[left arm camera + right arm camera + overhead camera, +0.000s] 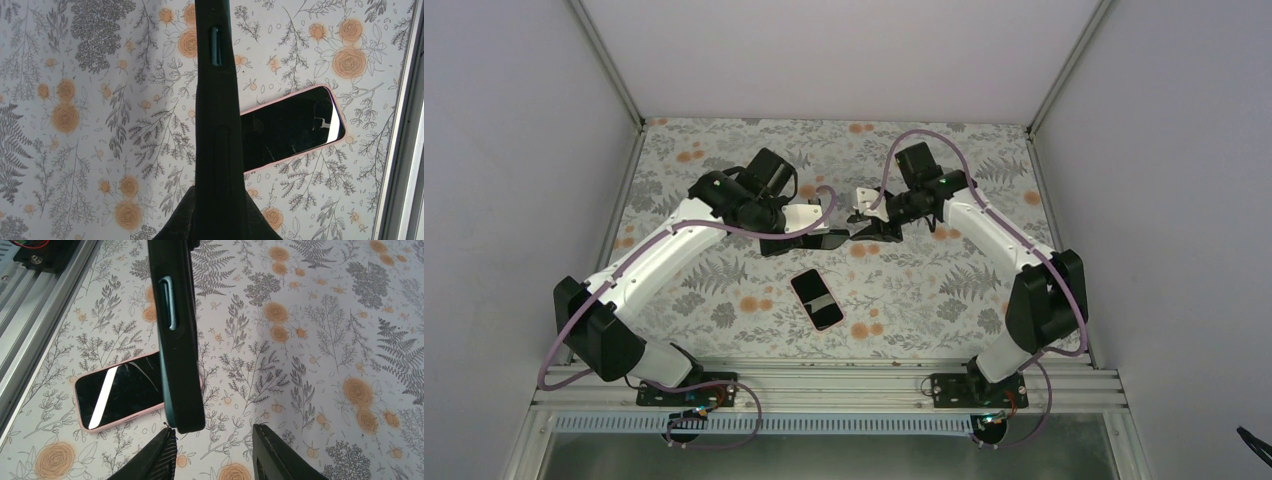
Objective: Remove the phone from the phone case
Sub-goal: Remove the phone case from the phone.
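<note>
The floral tabletop point(944, 300) is reached across by the left arm point(659, 255) and the right arm point(1004, 235), whose ends are seen close together over its far middle. The black phone case point(217, 125) is held edge-on above the tabletop, one end pinched in the left jaws. The right jaws are spread, with the case's other end just beside one finger; contact cannot be told. The pink-rimmed phone point(816, 298) is laid screen up on the tabletop, outside the case and nearer than both jaws.
</note>
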